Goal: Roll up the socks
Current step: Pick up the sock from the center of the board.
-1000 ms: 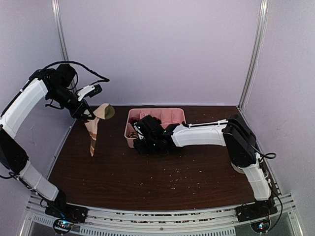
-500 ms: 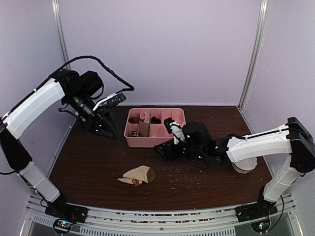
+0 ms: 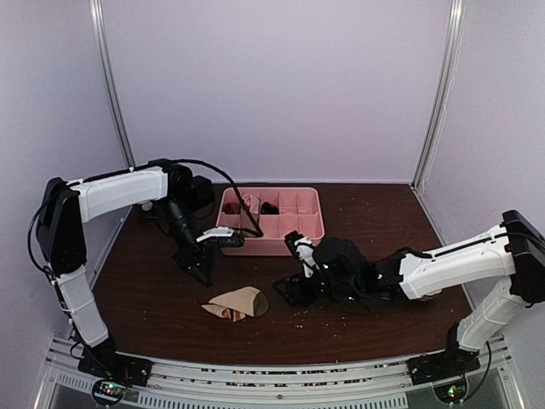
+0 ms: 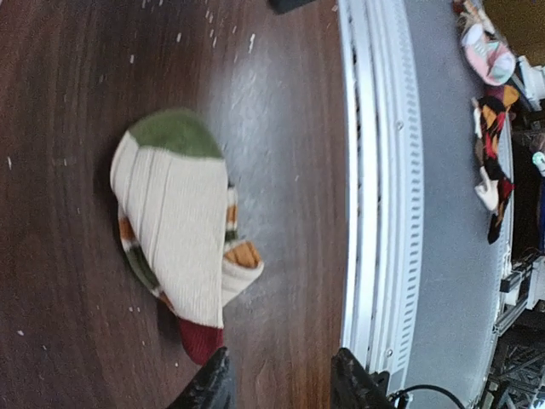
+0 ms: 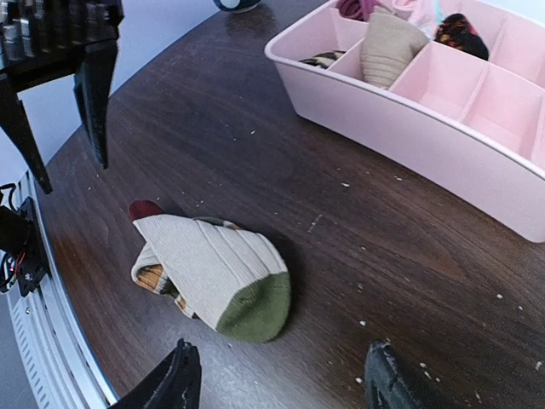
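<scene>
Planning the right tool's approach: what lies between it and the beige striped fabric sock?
In the right wrist view, only bare dark wooden tabletop separates the open right tool from the beige striped fabric sock.

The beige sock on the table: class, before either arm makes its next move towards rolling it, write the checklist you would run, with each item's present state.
1. Beige sock lies free on the table, nothing gripping it: ok.
2. Left tool open and empty: ok.
3. Right tool open and empty: ok.
4. Sock laid out flat for rolling: not ok; it is folded over itself, with striped layers showing underneath.
5. Sock apart from the pink tray: ok.
6. Matching partner located: cannot tell; the tray holds several fabric items, and none shows clearly enough to match.
</scene>
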Controlling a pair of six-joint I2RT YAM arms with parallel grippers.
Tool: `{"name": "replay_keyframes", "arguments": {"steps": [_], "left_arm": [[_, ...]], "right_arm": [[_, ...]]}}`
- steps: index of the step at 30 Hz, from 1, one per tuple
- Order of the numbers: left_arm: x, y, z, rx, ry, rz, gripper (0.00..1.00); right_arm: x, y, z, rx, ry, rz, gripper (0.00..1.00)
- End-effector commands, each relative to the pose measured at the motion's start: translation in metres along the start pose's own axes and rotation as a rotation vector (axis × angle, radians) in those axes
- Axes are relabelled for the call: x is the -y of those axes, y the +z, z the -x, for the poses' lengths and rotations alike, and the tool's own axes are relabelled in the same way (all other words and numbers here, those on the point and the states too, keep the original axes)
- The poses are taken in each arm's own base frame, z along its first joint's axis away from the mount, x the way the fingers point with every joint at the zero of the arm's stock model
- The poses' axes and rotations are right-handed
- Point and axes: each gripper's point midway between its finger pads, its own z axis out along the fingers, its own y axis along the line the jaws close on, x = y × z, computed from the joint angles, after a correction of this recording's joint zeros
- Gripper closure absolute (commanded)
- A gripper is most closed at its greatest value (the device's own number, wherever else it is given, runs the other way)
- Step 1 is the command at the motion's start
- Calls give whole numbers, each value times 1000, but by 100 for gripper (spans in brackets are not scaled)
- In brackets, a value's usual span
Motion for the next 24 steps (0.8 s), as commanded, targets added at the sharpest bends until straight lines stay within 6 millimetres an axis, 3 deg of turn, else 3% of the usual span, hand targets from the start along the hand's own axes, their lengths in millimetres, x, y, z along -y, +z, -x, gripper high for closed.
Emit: {"name": "replay_keyframes", "arguments": {"steps": [1, 5, 8, 9, 10, 13, 15, 18, 21, 24], "left_arm": [[-41, -28, -24, -10, -51, 272, 60], [-44, -70, -44, -28, -97, 483, 55], [-42, -102, -63, -55, -104, 687, 52], [-44, -115, -72, -53, -119, 770, 22], [-50, -127, -85, -47, -150, 852, 5], [-67, -167, -132, -53, -282, 1118, 2], [-68, -181, -150, -13, -336, 1175, 2], [-61, -178, -153, 13, -335, 1134, 2], [-55, -163, -144, 49, -318, 1028, 2], [-54, -144, -138, 85, -317, 930, 3]], "right_arm": [[-21, 35, -23, -133, -74, -13, 34], [-24, 73, -45, -233, -97, -44, 34], [-28, 90, -54, -266, -96, -24, 38], [-27, 95, -58, -283, -89, -28, 40], [-26, 99, -62, -298, -79, -29, 44], [-25, 105, -71, -310, -51, -22, 49], [-25, 106, -74, -308, -38, -18, 54], [-26, 107, -74, -304, -27, -17, 76], [-28, 103, -65, -285, -30, -14, 95], [-29, 92, -47, -247, -49, -19, 100]]}}
